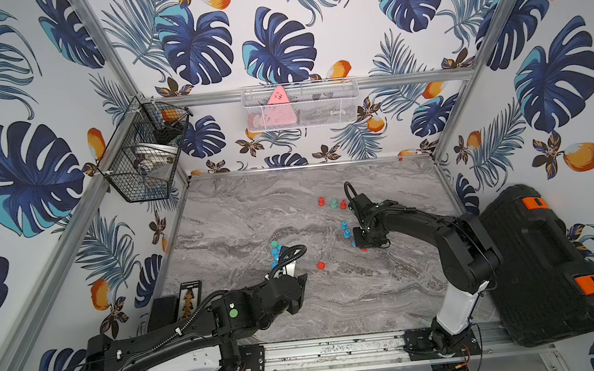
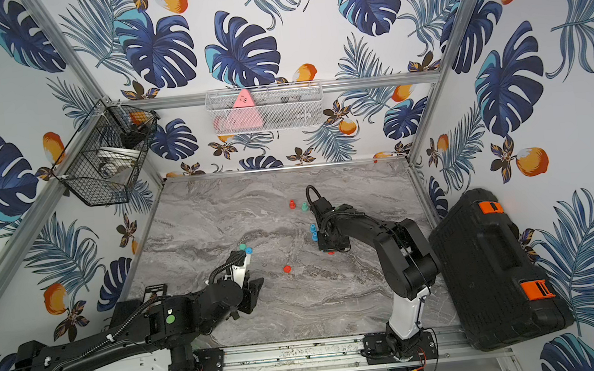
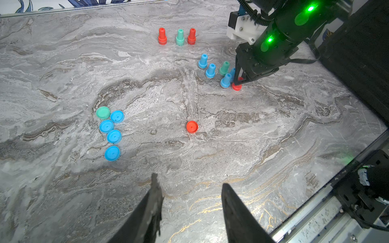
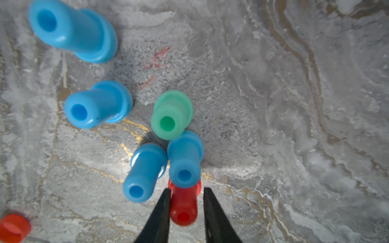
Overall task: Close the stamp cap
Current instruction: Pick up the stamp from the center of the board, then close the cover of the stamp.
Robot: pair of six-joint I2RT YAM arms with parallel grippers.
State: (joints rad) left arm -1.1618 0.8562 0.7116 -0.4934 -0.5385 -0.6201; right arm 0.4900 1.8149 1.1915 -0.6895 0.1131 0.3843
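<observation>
One red stamp (image 4: 183,207) is the target. It looks like small, light, hard plastic, probably slick, so I'd pinch the narrow stem mid-height, above the flared base. Look: red, hole in the stem top, upright on the marble table (image 3: 273,130), just beside a blue stamp (image 4: 185,160). Jaws of the right gripper (image 4: 186,190) straddle the stem, narrow: one finger touches, a sliver of gap at the other. Matching red cap (image 3: 192,126) lies well apart, nearer the left gripper (image 3: 189,179), jaws apart, empty.

Enclosed by leaf-print wallpaper (image 1: 200,47) on an aluminium frame (image 1: 205,98), floored with a grey marbled desk (image 1: 253,205), evenly lit.
</observation>
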